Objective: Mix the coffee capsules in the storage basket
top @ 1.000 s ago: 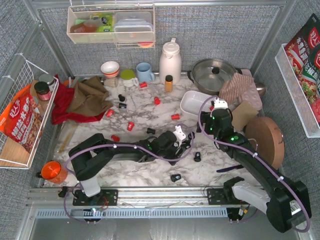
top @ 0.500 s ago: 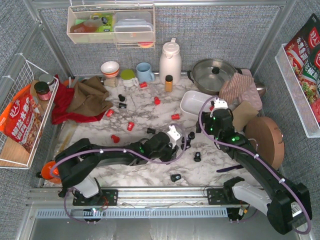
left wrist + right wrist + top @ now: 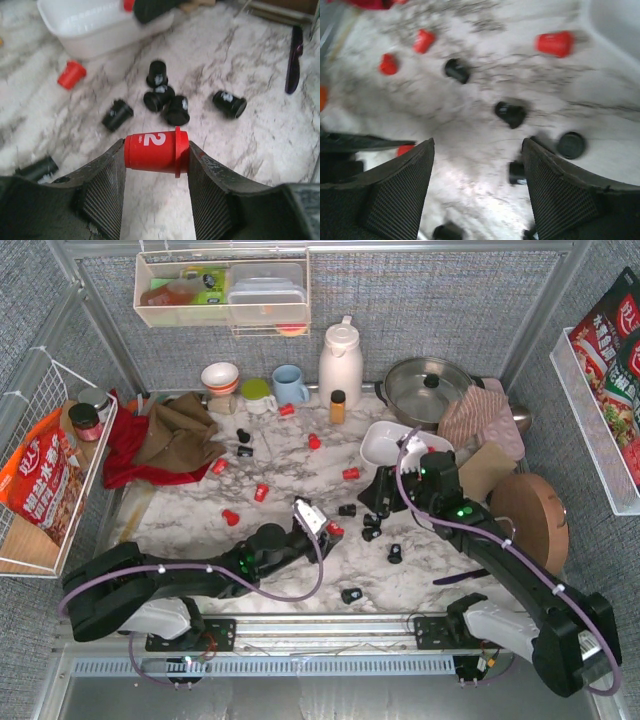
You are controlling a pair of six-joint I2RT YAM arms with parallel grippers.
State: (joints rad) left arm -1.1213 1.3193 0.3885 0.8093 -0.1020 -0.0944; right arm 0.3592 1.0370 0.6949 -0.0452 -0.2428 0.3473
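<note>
L gripper (image 3: 156, 154) clamps red capsule (image 3: 150, 150); R gripper (image 3: 477, 147) open; black capsules (image 3: 160, 98) before basket (image 3: 100, 41).

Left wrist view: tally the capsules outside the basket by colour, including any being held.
Red capsules: 2, one of them gripped in the left end effector
Black capsules: 6
Total: 8
The red bit at the top edge is too cut off to count.
</note>
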